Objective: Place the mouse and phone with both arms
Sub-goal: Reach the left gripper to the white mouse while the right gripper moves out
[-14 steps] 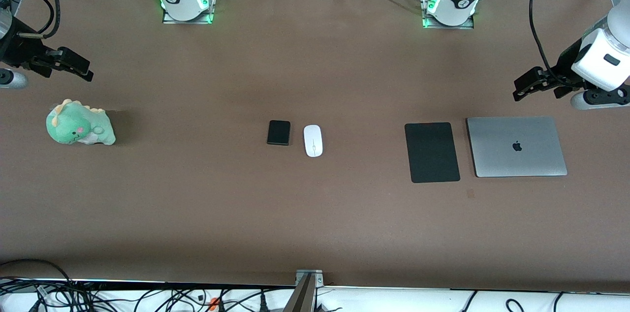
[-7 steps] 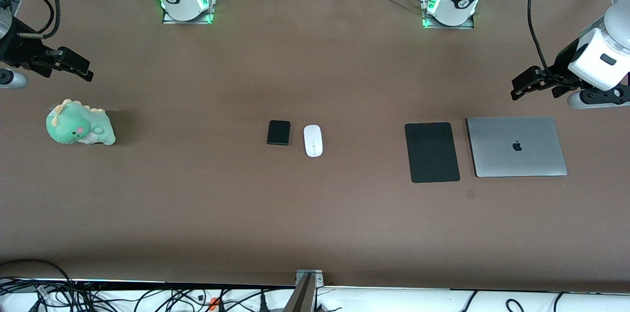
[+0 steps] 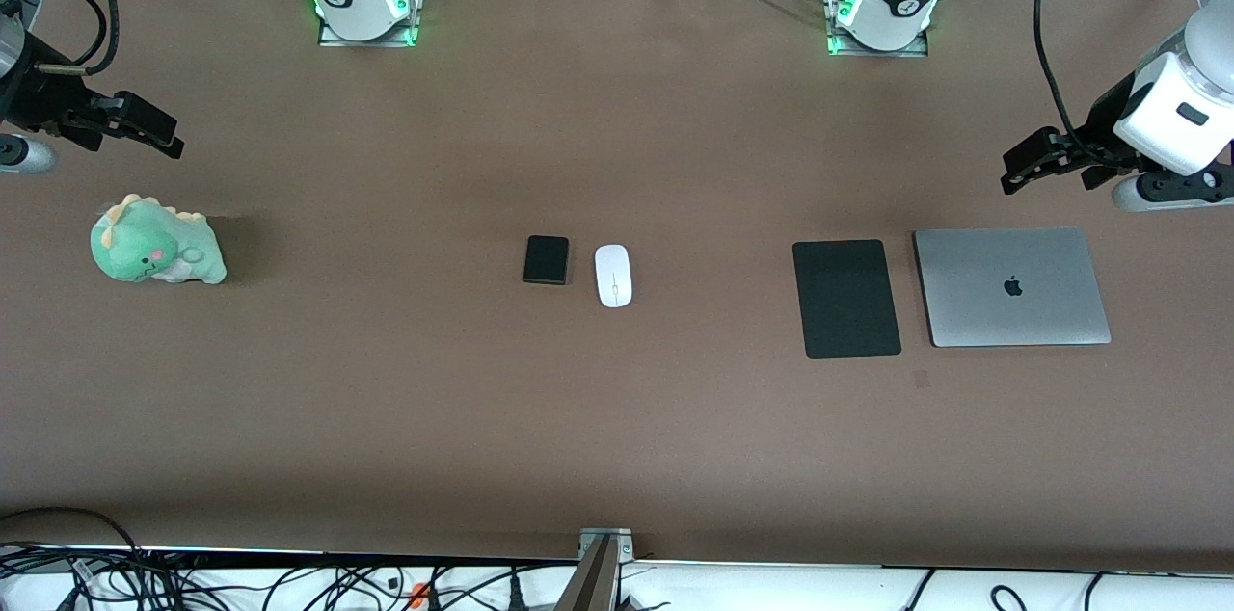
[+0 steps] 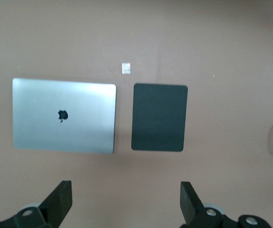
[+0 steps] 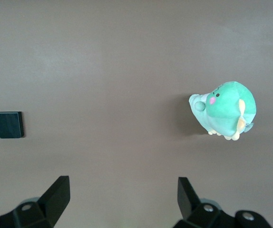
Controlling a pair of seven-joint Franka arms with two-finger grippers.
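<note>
You'll find the phone and mouse side by side at frame centre, long axes vertical. Left gripper, spread empty at the right edge, faces the laptop and black mat; right gripper, spread empty, faces the phone.

White mouse, black phone, green plush dinosaur, silver laptop

One mouse, one phone, one black mat, one closed laptop, one green plush dinosaur, two robot arms, all on one table.
</note>
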